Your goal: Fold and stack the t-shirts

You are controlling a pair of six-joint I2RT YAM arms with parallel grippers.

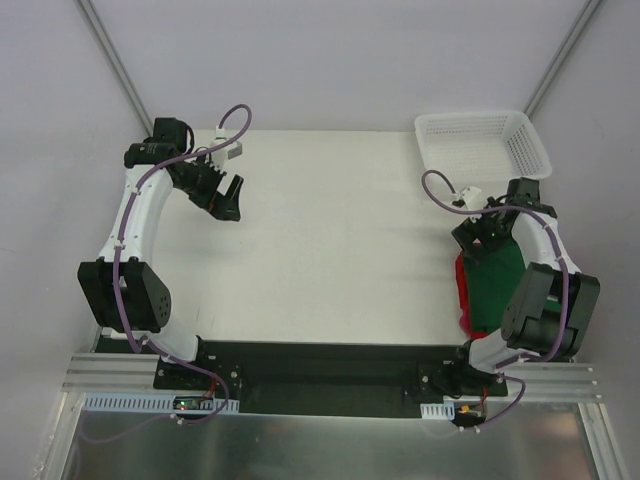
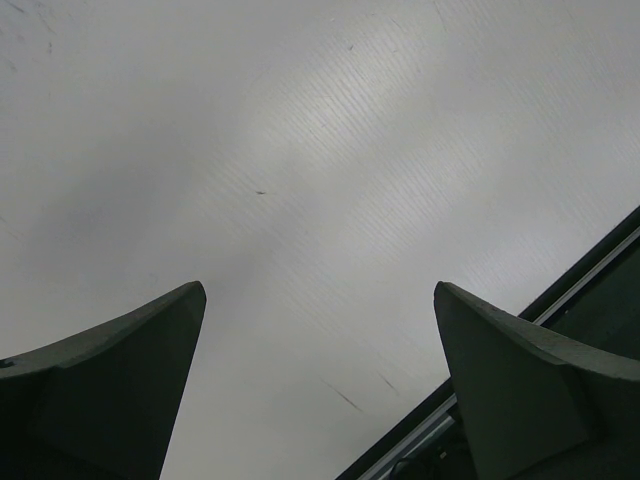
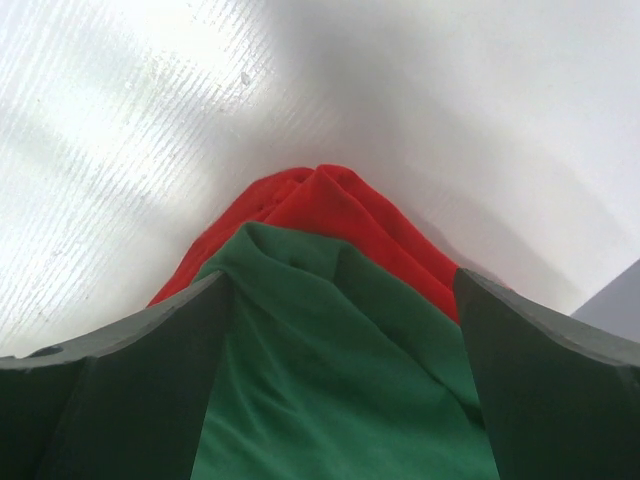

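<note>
Two t-shirts lie stacked at the table's right side. The dark green t-shirt [image 1: 497,285] [image 3: 340,390] is on top, and the bright red t-shirt [image 1: 463,292] [image 3: 335,205] shows beneath it along the left and far edges. My right gripper [image 1: 480,240] [image 3: 343,278] hangs open just over the stack's far end, with green cloth showing between its spread fingers. My left gripper [image 1: 228,200] [image 2: 320,290] is open above bare table at the far left, holding nothing. The right arm hides part of the stack.
A white mesh basket [image 1: 483,140] sits at the table's far right corner. The white table [image 1: 340,240] stretches between the two arms. Its near edge with a black rail [image 2: 590,275] shows in the left wrist view.
</note>
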